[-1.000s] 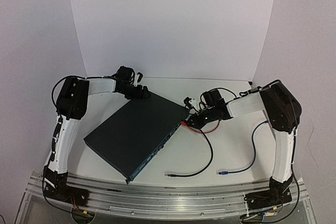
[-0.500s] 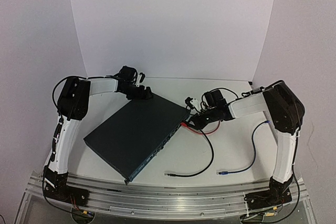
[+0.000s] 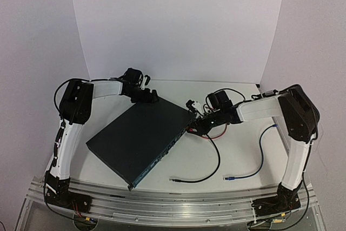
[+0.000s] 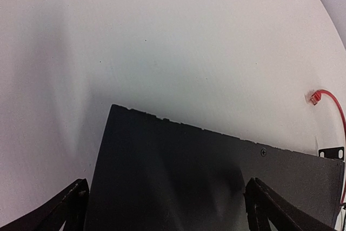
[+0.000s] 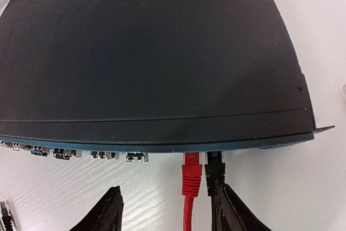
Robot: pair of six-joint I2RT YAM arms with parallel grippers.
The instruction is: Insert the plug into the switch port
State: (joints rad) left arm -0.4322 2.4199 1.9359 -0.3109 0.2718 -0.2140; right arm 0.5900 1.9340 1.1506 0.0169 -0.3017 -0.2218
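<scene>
The switch (image 3: 140, 136) is a flat dark box lying at an angle mid-table. Its port face (image 5: 65, 154) points toward my right gripper (image 5: 168, 190). A red plug (image 5: 191, 174) and a black plug (image 5: 214, 167) sit side by side in two ports. My right gripper (image 3: 195, 125) is open just behind them; its right finger (image 5: 230, 209) is beside the black plug's boot, and the red cable runs between the fingers. My left gripper (image 3: 146, 97) is open at the switch's far corner, with its fingers spread over the switch's top (image 4: 216, 182) and holding nothing.
The black cable (image 3: 215, 160) loops toward the front and ends in a loose plug (image 3: 174, 179). A blue cable (image 3: 260, 155) lies at the right with its plug (image 3: 229, 178) near the front. The red cable's other plug (image 4: 313, 98) lies on the table behind the switch.
Both grippers' jaws have spread wider. The right gripper has let go at the plugs, and its arm's elbow has shifted right. The switch has stayed put.
</scene>
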